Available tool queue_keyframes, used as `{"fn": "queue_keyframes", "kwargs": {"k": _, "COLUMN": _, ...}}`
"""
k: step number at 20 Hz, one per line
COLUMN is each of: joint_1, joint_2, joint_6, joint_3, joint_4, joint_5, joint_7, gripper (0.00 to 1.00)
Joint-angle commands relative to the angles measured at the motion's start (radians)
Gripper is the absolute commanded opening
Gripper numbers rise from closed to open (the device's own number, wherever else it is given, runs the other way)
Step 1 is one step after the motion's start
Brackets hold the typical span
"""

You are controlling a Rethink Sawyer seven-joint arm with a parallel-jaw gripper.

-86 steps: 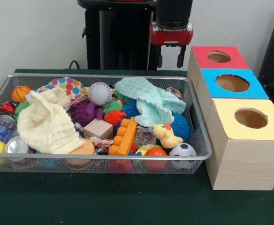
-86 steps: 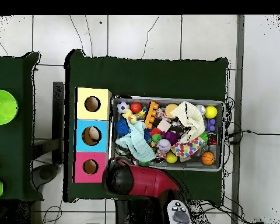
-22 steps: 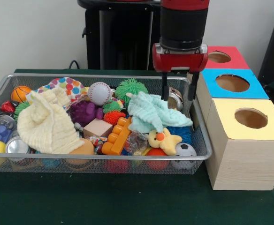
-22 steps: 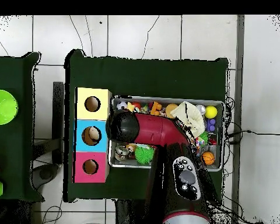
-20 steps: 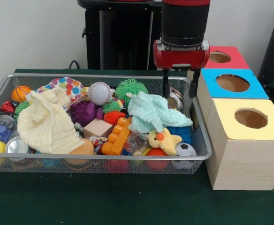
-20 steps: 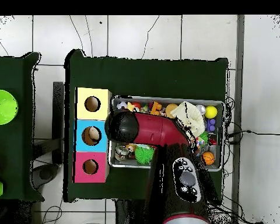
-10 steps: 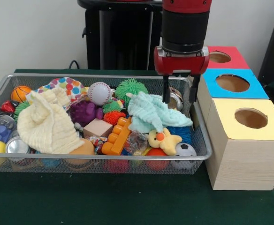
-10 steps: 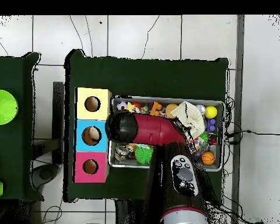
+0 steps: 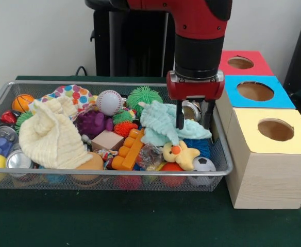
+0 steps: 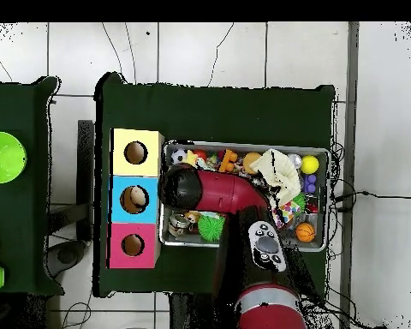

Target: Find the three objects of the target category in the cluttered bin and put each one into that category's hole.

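The wire mesh bin (image 9: 114, 175) fills the table's left and middle; it also shows in the overhead view (image 10: 243, 145). A yellow plush duck (image 9: 180, 153) with an orange beak lies near the bin's front right corner, below a mint cloth (image 9: 163, 123). No other yellow figure shows clearly. My gripper (image 9: 194, 119) is open and empty, its tips just above the mint cloth's right edge, behind and above the duck. In the overhead view the arm (image 10: 209, 190) hides the gripper. The red-topped box's hole (image 9: 240, 63) is at the far right; it also shows in the overhead view (image 10: 133, 245).
A blue-topped box (image 9: 255, 91) and a yellow-topped box (image 9: 276, 129) stand in a row in front of the red one. The bin also holds a cream cloth (image 9: 50, 136), a baseball (image 9: 110, 102), a green spiky ball (image 9: 144, 95), an orange brick (image 9: 126, 150) and a small soccer ball (image 9: 204, 164).
The gripper came from behind the bin to over its right end; the mint cloth and duck shifted. In the last second it moved lower and nearer the bin's front, still open.
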Motion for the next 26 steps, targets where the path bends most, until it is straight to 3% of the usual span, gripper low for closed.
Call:
{"fn": "queue_keyframes", "kwargs": {"k": 1, "joint_1": -0.048, "joint_2": 0.107, "joint_6": -0.094, "joint_3": 0.083, "joint_4": -0.057, "joint_5": -0.025, "joint_7": 0.092, "gripper": 1.0}}
{"fn": "queue_keyframes", "kwargs": {"k": 14, "joint_1": -0.12, "joint_2": 0.197, "joint_6": -0.199, "joint_3": 0.147, "joint_4": -0.082, "joint_5": -0.056, "joint_7": 0.055, "gripper": 1.0}}
{"fn": "queue_keyframes", "kwargs": {"k": 26, "joint_1": -0.143, "joint_2": 0.204, "joint_6": -0.251, "joint_3": 0.164, "joint_4": -0.052, "joint_5": -0.086, "joint_7": 0.081, "gripper": 1.0}}
